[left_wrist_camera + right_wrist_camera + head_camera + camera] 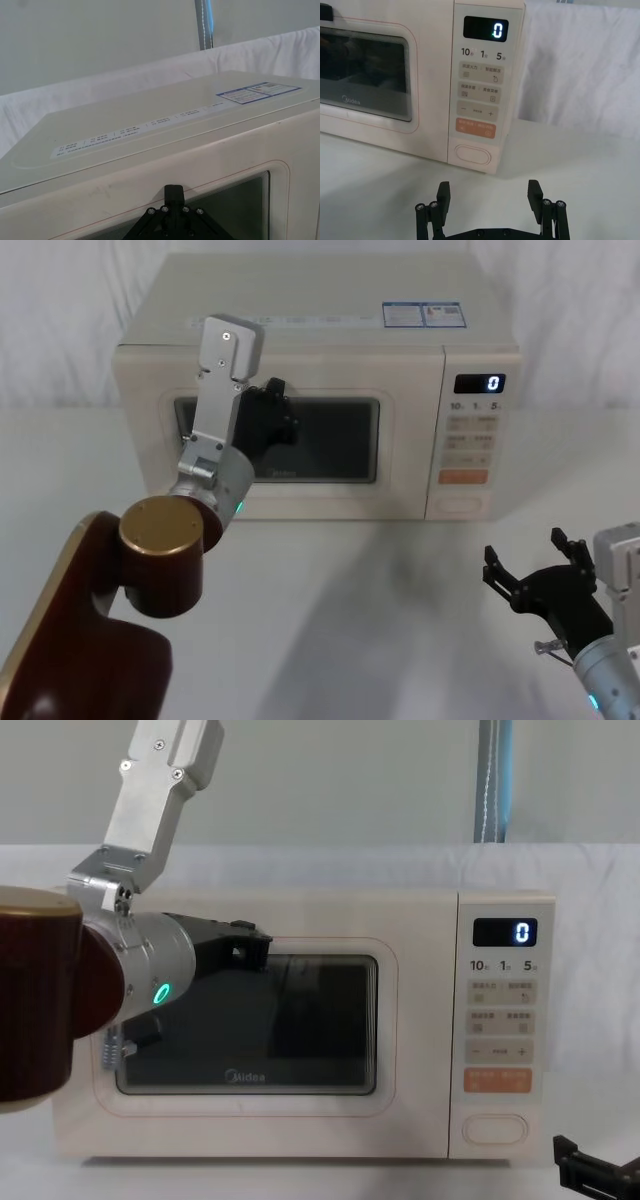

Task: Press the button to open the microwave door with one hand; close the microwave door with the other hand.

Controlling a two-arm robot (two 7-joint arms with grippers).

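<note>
- Head view: your left gripper (276,412) is up against the microwave door (278,440), over the upper left part of the glass; I can't tell how its fingers are set. The door sits flush with the microwave (320,390), so it reads as closed. Your right gripper (532,572) hangs low over the table (380,620), fingers spread wide and holding nothing.
- Left wrist view: the camera looks along the microwave's top, with the gripper's black frame (172,220) just beside the window's upper edge. Push harder here and you may shove the whole unit back.
- Right wrist view: the button (472,154) lies ahead of and above the open fingertips (535,192), clearly apart from them, roughly between the two. With fingers this wide, you could straddle the button or clip the orange key (475,128) above it instead.
- Chest view: the button (495,1128) sits at the panel's bottom, near the right gripper (590,1170) by the lower corner. If the door pops open, it may strike your left gripper.
</note>
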